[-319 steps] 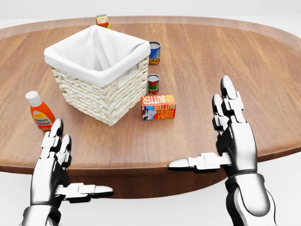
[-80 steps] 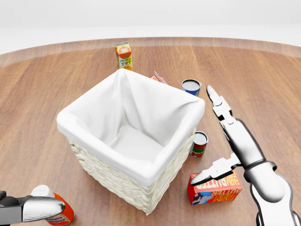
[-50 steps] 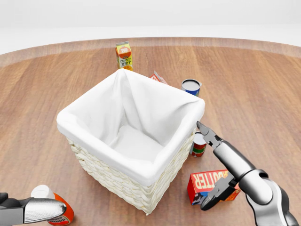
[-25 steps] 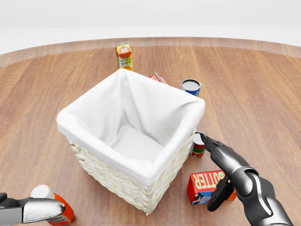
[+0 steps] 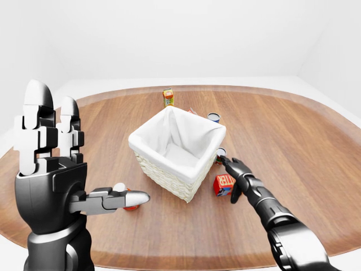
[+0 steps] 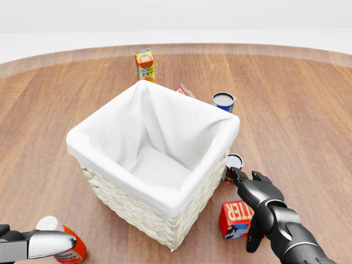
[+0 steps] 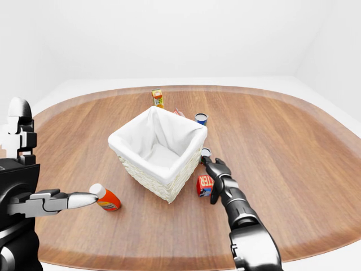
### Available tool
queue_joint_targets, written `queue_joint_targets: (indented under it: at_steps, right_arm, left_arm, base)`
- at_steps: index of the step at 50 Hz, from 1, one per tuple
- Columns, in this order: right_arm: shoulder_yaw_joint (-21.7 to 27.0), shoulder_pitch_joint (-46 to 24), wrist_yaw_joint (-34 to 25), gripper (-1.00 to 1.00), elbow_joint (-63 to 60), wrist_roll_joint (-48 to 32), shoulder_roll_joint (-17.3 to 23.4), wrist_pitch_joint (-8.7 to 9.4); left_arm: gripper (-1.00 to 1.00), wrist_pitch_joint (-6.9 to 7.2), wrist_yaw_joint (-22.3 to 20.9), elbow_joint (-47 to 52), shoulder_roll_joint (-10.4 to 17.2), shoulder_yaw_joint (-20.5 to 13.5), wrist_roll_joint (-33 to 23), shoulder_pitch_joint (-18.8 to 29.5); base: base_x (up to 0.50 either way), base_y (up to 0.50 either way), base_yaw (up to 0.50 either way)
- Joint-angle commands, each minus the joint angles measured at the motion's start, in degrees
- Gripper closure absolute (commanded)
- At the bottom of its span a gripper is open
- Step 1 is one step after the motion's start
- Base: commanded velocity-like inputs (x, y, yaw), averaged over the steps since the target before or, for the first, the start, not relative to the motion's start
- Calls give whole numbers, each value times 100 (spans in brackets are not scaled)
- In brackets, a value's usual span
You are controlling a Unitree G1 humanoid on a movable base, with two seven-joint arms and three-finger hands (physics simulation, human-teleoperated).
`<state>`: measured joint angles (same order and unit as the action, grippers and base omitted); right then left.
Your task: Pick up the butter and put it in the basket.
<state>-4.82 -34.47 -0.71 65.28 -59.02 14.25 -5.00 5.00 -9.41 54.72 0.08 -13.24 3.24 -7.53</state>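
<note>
Left-eye view: the butter lies on the bench, just beside the lower right corner of the basket; your right robot hand sits over the box's right side, fingers draped down onto it, not clearly clenched. Left robot hand is raised at the picture's left, fingers spread, thumb out, grasping nothing; leave it parked. Head view: best look at the grasp. The right robot hand covers the right end of the butter, one finger down along the box's right face, the others reaching up toward the small can that stands behind the box, beside the basket wall. Contact looks likely, but whether the fingers have closed round the box I cannot tell. Before lifting, get the thumb on the face opposite the fingers and squeeze across the short sides; a box gripped by one end will probably swing. Keep your knuckles off the can. Lift straight up until the box clears the white lining, then carry left over the opening and release low. Right-eye view: confirms the box is close against the wicker, so room on that side is tight; come from the free right side. The ketchup bottle near the left thumb and the juice carton are well apart from your path.
</note>
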Motion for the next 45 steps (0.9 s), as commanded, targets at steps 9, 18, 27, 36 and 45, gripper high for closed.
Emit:
queue_joint_targets:
  at_steps: [9, 18, 27, 36, 45]
  right_arm:
    - [-78, -262, 67, -100, 804, -58, -223, 0]
    - [-87, -290, -71, -100, 852, 63, -304, 0]
    - [-66, -484, -273, -100, 1005, 126, -403, 0]
    - [-3, -681, -390, -100, 1165, 203, -453, 0]
    - [44, -791, -519, -100, 1232, 125, -337, 0]
  left_arm:
    - [-100, 0, 10, -59, 12, -6, 17, 21]
    - [-100, 0, 9, -49, 12, -13, 29, 16]
    - [-100, 0, 15, -51, 12, 22, 15, 10]
    - [-100, 0, 5, -11, 34, -7, 15, 56]
    - [-100, 0, 9, -53, 21, 18, 0, 27]
  base:
    - [0, 0, 0]
    - [0, 0, 0]
    - [0, 0, 0]
    - [0, 0, 0]
    - [0, 0, 0]
